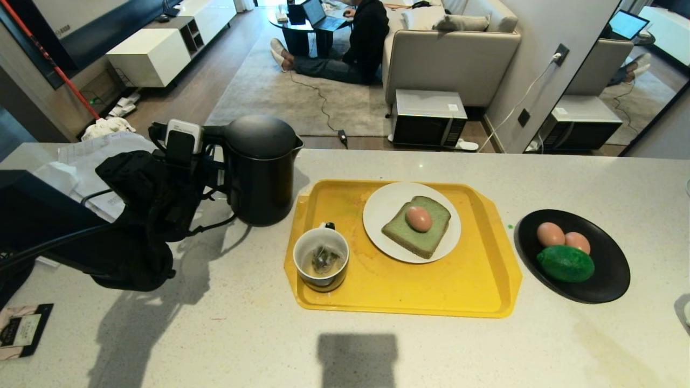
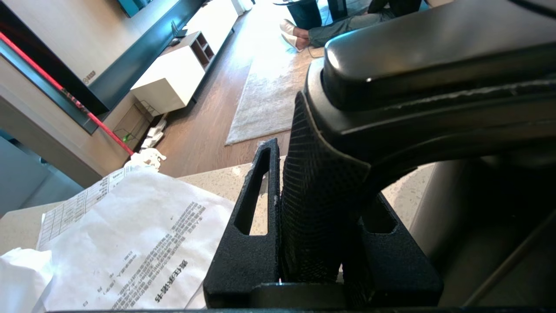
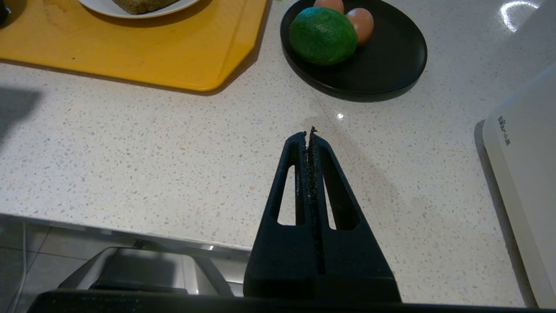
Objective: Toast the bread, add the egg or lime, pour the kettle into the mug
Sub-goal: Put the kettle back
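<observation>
The black kettle [image 1: 261, 172] stands upright on the counter, left of the yellow tray [image 1: 409, 291]. My left gripper [image 2: 321, 174] is shut on its textured loop handle [image 2: 317, 226], one finger on each side. On the tray, the mug [image 1: 321, 258] holds a tea bag and some liquid. Beside it a white plate [image 1: 383, 205] carries the green bread [image 1: 401, 234] with the egg [image 1: 419, 219] on top. The lime [image 1: 565, 263] lies on a black plate [image 1: 609, 269] with two more eggs [image 1: 550, 234]. My right gripper [image 3: 309, 132] hangs shut and empty over the counter's front edge.
Printed papers [image 2: 130, 234] lie on the counter behind and left of the kettle. A white appliance [image 3: 525, 165] stands at the counter's right end. A small packet [image 1: 21, 328] lies at the front left. A person [image 1: 361, 43] sits on the floor beyond the counter.
</observation>
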You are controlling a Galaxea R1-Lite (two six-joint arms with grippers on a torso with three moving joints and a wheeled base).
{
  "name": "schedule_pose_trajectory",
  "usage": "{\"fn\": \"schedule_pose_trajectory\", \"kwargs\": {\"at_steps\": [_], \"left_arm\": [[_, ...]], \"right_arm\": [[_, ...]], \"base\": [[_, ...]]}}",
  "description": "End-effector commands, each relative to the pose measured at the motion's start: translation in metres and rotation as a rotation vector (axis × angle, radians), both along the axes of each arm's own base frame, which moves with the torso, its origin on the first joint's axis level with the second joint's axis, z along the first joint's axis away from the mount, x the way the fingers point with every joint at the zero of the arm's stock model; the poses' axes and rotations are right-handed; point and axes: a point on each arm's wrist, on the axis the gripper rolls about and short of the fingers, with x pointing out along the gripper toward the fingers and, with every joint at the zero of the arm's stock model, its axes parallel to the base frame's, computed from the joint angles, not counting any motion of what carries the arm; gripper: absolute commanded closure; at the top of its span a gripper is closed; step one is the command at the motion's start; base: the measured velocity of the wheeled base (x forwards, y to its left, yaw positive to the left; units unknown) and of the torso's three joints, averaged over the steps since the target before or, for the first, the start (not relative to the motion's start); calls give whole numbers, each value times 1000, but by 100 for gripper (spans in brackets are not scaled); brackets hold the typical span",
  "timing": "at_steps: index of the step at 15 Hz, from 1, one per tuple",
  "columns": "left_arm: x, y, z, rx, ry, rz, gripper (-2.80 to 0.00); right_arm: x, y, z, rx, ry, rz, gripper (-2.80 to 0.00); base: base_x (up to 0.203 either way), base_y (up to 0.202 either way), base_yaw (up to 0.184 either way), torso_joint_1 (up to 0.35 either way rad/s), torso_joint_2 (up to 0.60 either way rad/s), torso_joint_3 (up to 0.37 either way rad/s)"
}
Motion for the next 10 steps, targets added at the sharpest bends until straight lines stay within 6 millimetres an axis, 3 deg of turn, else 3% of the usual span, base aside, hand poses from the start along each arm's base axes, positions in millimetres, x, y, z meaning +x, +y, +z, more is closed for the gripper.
{"fn": "schedule_pose_trajectory", "kwargs": {"at_steps": [1, 5, 6, 10], "left_arm": [[-4, 1, -4, 6, 11, 5, 0], [-7, 5, -9, 12, 36, 12, 0], [-7, 6, -9, 12, 35, 15, -280], [-11, 8, -10, 3, -2, 17, -280]], "right_arm": [[0, 0, 0, -1, 2, 1, 0], [0, 0, 0, -1, 2, 1, 0], [0, 0, 0, -1, 2, 1, 0], [0, 0, 0, -1, 2, 1, 0]], "base": [[0, 0, 0, 0, 0, 0], [0, 0, 0, 0, 0, 0], [0, 0, 0, 0, 0, 0], [0, 0, 0, 0, 0, 0]]}}
